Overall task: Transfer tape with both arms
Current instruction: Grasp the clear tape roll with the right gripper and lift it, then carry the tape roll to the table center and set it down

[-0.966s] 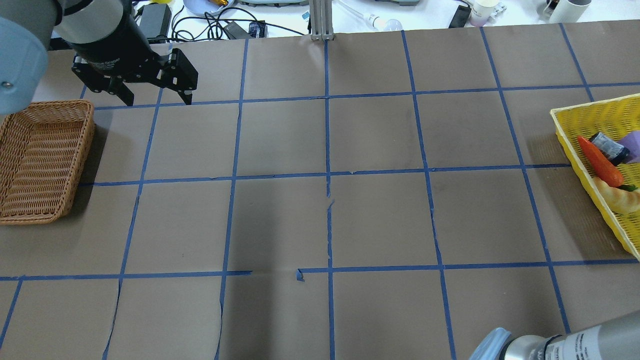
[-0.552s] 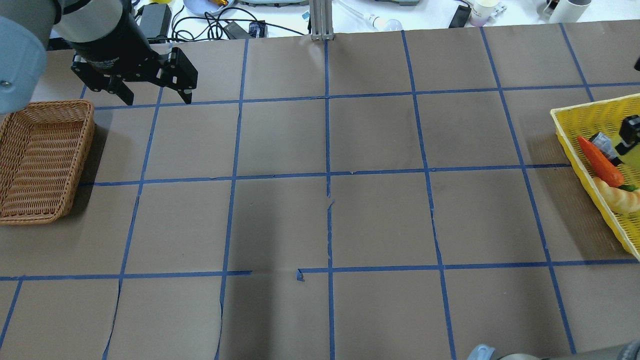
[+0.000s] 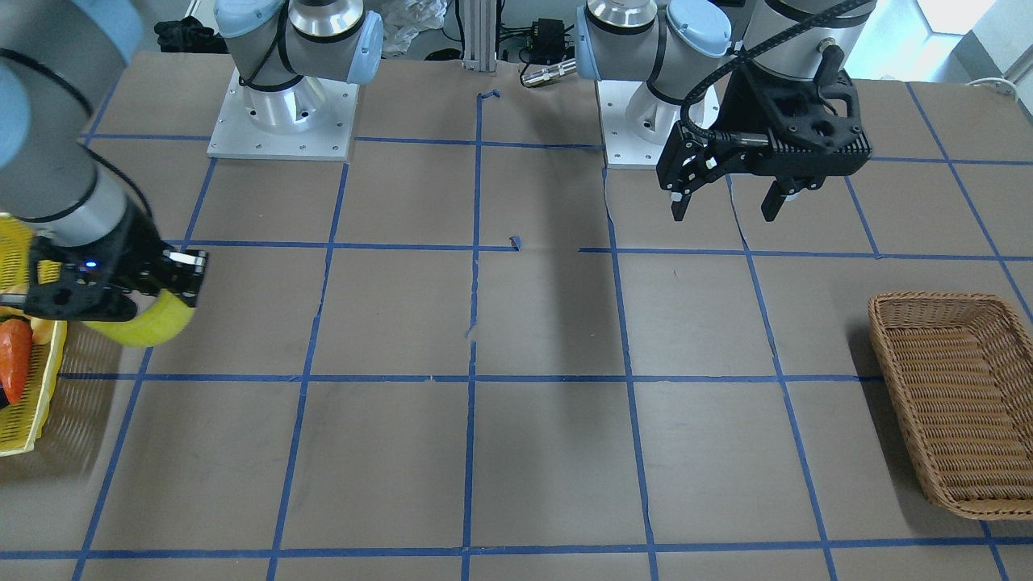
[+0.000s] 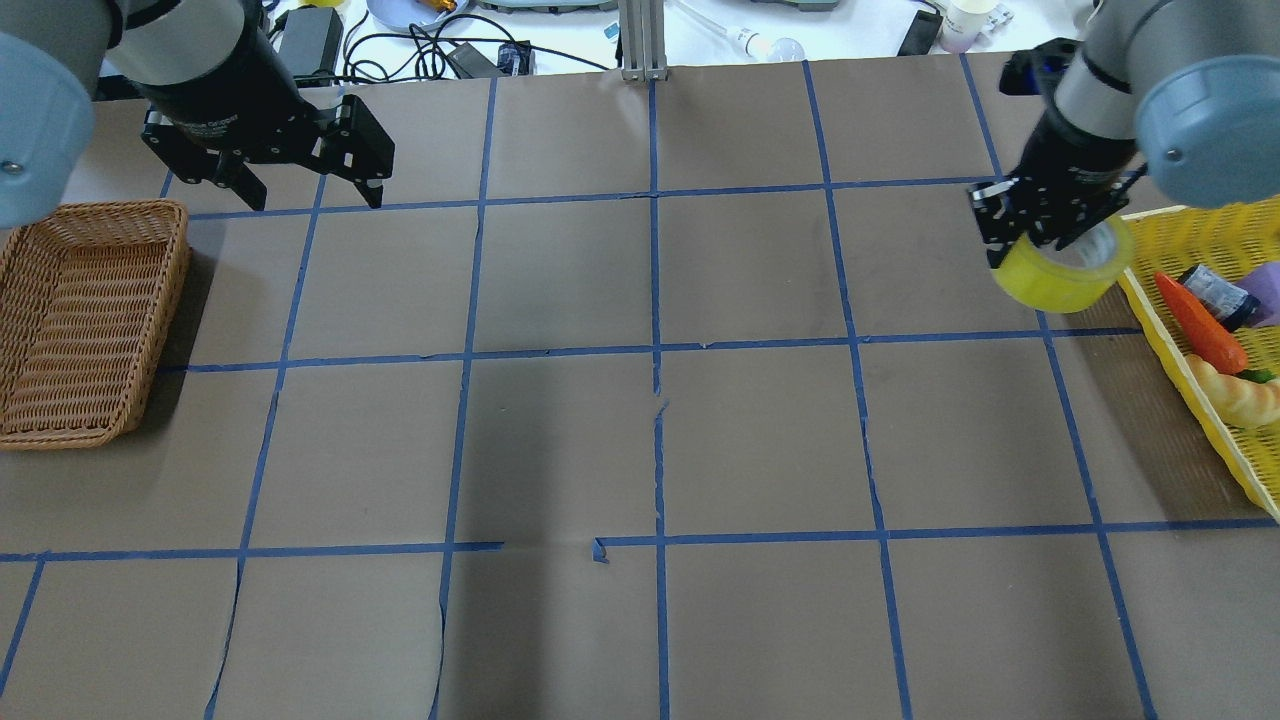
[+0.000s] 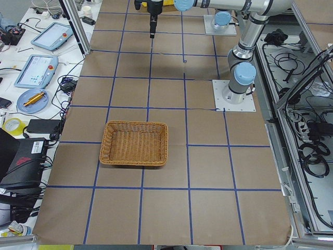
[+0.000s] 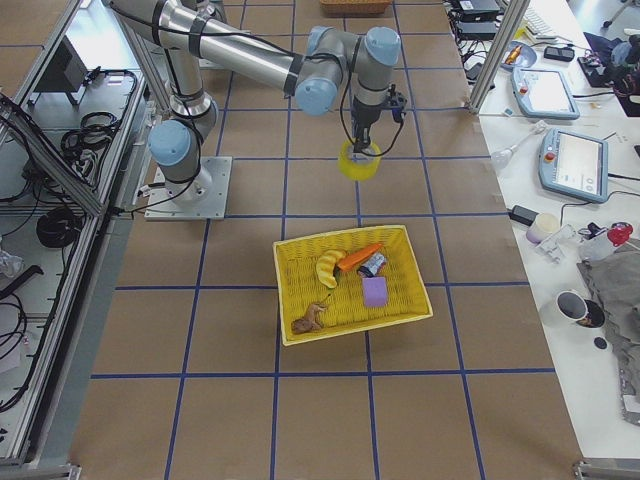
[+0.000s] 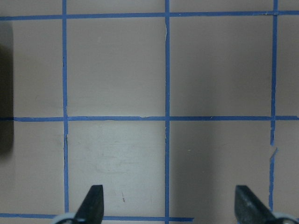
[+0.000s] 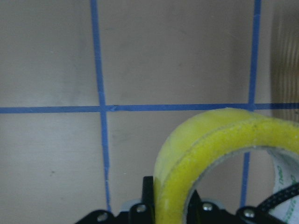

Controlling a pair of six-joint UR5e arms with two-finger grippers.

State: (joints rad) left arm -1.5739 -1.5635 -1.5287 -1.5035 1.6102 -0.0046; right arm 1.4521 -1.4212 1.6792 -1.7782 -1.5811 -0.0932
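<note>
**Tape out of the yellow basket and in the right gripper's hold**

The tape (image 4: 1062, 265) now hangs from the right gripper (image 4: 1045, 225) just left of the yellow basket (image 4: 1180, 225), over bare table (image 4: 760, 430) at the right end. A second ago no roll showed in the overhead view and the right arm sat low at the near right corner; a moment later its gripper was above the basket's contents. So the pick-up looks done, and the roll has left the basket.

The right wrist view shows the jaws clamped on the roll's wall, one finger outside the yellow band and one seemingly inside the white core. The roll hangs tilted and appears clear of the paper.

The left gripper (image 4: 315, 200) has not shifted. It hovers at the far left, jaws wide apart and empty, beside the wicker basket (image 4: 185, 260), well apart from the roll.

I judge the task to be at its carry stage. Next the roll must cross toward the middle, where the left arm can take it. A grip on the wall alone may let the roll swing.
</note>
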